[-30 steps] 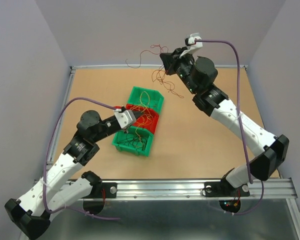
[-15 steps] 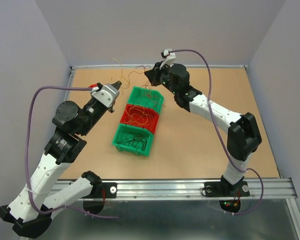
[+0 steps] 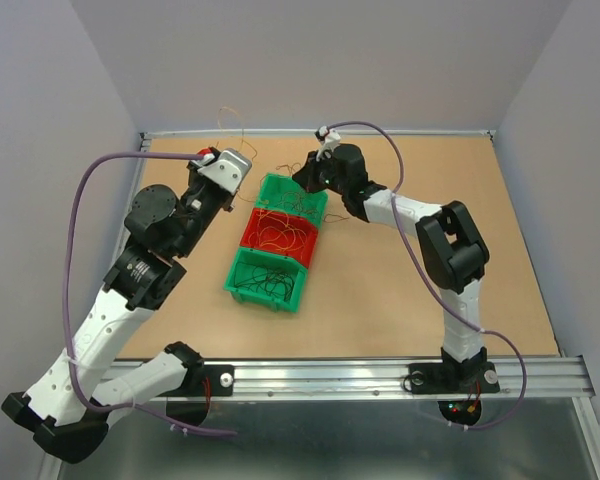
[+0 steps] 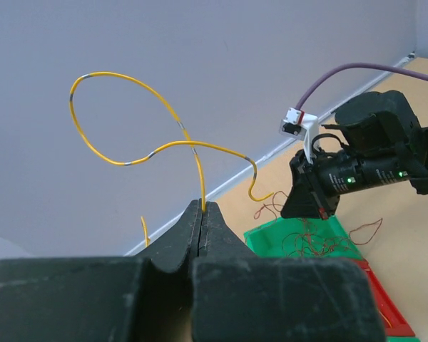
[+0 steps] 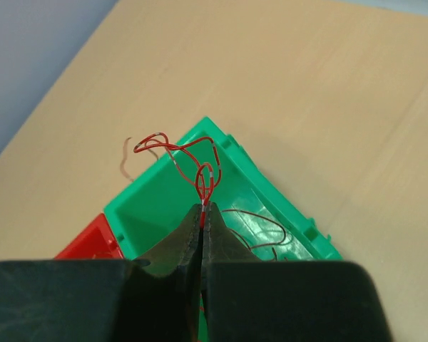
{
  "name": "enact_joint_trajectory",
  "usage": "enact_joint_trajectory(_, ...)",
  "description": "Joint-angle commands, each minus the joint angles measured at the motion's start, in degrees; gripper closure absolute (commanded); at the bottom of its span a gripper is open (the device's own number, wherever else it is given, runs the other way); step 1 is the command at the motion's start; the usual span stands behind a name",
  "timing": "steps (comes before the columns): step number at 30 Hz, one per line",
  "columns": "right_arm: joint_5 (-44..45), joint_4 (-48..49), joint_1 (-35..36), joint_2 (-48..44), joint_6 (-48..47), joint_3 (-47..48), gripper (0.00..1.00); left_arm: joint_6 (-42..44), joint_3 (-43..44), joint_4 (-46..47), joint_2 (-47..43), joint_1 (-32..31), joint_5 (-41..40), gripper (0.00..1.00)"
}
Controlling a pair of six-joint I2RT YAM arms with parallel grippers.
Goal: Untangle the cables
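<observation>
**Wires pinched apart over the sorting bins**

Nearest the arm bases sits the row of three bins: a green bin (image 3: 268, 281) holding dark strands, then a red bin (image 3: 278, 232) with orange-yellow loops, then a far green bin (image 3: 294, 197).

Left gripper (image 4: 202, 208) is raised left of the row, jaws fully closed on one yellow wire (image 4: 139, 114), which curls upward against the back wall. Likely reason: lifted clear so the strand hangs free of the others.

Right gripper (image 5: 202, 211) is poised over the far green bin, jaws closed on a kinked red wire (image 5: 177, 149); a few thin reddish strands (image 5: 260, 222) lie on that bin's floor. Judged a sort-by-colour drop.

Remaining cables sit loose in the bins. Purple arm cable (image 3: 75, 230) loops wide on the left; nothing appears to block either gripper.
</observation>
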Motion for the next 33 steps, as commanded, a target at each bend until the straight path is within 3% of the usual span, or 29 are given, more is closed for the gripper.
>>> enact_joint_trajectory(1,-1.7,-4.7,0.1,-1.4,-3.5,1.7,0.99,1.1,0.9,4.6,-1.7,0.4,-1.8,1.0)
enact_joint_trajectory(5,2.4,-13.8,0.6,-0.1,-8.4,3.5,0.99,1.4,-1.0,6.2,-1.5,0.4,-2.3,1.0)
enact_joint_trajectory(9,11.3,-37.4,5.8,8.9,-17.3,17.7,0.99,1.0,-1.2,7.2,-0.4,0.4,-1.4,1.0)
enact_joint_trajectory(10,12.7,-41.4,6.9,14.4,-19.5,26.4,1.0,0.8,-1.3,7.3,-0.2,0.4,-1.3,1.0)
enact_joint_trajectory(12,13.4,-51.8,6.9,21.1,-20.5,35.2,0.99,0.5,-1.5,7.8,0.3,0.5,-1.3,1.0)
enact_joint_trajectory(13,14.0,-54.4,6.9,23.4,-20.8,41.2,0.99,0.4,-2.0,8.1,0.4,0.6,-1.6,1.0)
enact_joint_trajectory(15,13.4,-59.5,6.6,28.7,-21.3,44.5,1.0,0.4,-2.9,8.9,0.4,0.6,-2.0,1.0)
enact_joint_trajectory(19,9.1,-60.2,5.5,27.4,-21.6,41.0,0.99,0.5,-6.0,10.5,0.5,0.9,-3.5,1.0)
enact_joint_trajectory(23,10.5,-59.1,5.1,21.0,-21.1,37.5,0.97,-0.2,-8.4,12.2,1.2,1.5,-3.9,1.0)
enact_joint_trajectory(28,10.5,-56.2,5.1,13.6,-18.4,37.6,0.61,-1.7,-12.7,17.3,3.6,2.4,-3.9,1.0)
enact_joint_trajectory(33,9.4,-54.9,5.1,10.3,-17.9,38.3,0.54,-4.7,-13.7,20.0,5.6,4.9,-0.9,1.0)
